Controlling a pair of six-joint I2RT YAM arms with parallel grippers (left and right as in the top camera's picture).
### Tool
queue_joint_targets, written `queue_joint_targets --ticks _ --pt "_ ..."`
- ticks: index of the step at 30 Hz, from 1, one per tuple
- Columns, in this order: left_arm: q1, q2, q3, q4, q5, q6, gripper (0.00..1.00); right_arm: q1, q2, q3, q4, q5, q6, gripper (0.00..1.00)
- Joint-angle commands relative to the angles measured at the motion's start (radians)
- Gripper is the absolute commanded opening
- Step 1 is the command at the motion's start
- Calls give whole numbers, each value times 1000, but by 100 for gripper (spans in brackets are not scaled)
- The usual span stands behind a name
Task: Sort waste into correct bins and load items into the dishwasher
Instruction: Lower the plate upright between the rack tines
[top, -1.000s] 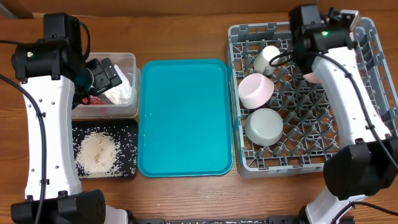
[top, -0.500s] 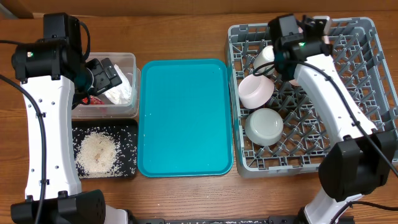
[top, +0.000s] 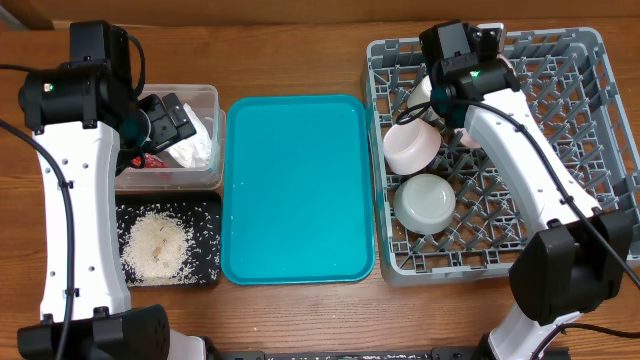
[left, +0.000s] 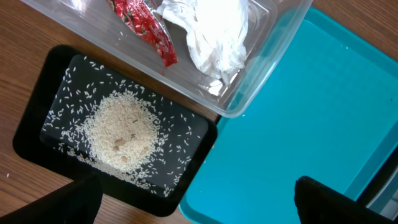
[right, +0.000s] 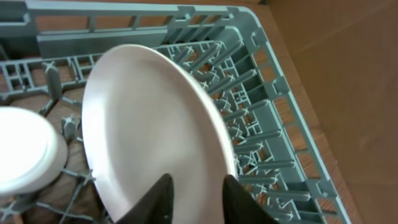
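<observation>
Your right claw (right: 196, 190) has swung left along the rack's (right: 273, 124) far side; narrowly parted, it straddles the upright plate's (right: 143, 124) rim, grip unclear.

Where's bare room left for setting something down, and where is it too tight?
Free: the whole teal tray, between the clear tub and black tray and the dish rack; also the rack's right half, bare pegs partly under the right arm. Crowded: the rack's left column of cup, pink bowl and greenish-white bowl, and the plate at the back wall.
</observation>
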Motion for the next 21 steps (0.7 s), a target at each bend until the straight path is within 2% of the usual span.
queue_joint_targets --ticks 1,4,9,12,17,20,21 --pt "-9 4 2 -1 -10 15 100 5 -8 -4 6 -13 1 35" --pt "-9 4 2 -1 -10 15 100 5 -8 -3 19 -13 0 43" --pt "-7 4 2 -1 -9 15 100 12 -9 23 39 -56 -3 46" --pt "-7 5 2 -1 -10 15 100 30 -9 47 37 -256 -45 49" --pt "-7 5 2 -1 -10 15 100 51 -9 53 80 -708 -75 54" --pt "-7 5 2 -1 -9 15 100 51 -9 53 114 -921 -75 73" --pt "-7 5 2 -1 -10 15 100 51 -9 52 120 -967 -74 100"
